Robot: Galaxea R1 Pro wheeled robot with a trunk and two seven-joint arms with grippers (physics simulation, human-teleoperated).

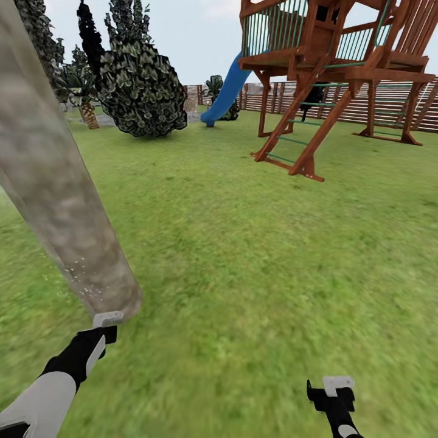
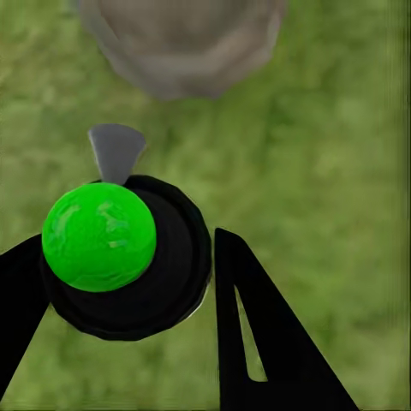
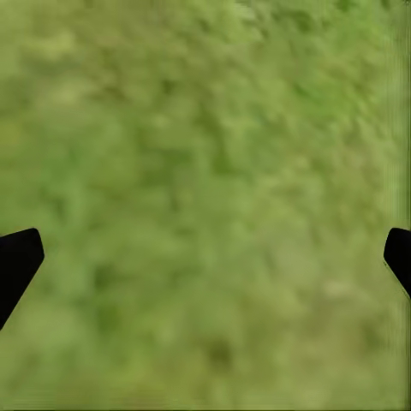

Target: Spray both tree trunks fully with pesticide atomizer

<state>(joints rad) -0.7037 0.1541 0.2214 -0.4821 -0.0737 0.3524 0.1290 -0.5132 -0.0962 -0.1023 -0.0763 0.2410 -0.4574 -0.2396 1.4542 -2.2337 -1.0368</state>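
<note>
Left pincer (image 2: pixel 128 282) clamped on the pesticide atomizer (image 2: pixel 111 248), nozzle just beside the tree trunk (image 1: pixel 55 201); white specks (image 1: pixel 82 277) on the bark. Right pincer (image 3: pixel 205 257) wide open, empty, over grass (image 3: pixel 205 171).

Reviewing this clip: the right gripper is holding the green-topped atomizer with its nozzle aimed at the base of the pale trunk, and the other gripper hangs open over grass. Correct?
Not quite: the left gripper holds the atomizer, as the left wrist view shows, its nozzle toward the tree trunk. The right gripper is the one open over the grass.
</note>
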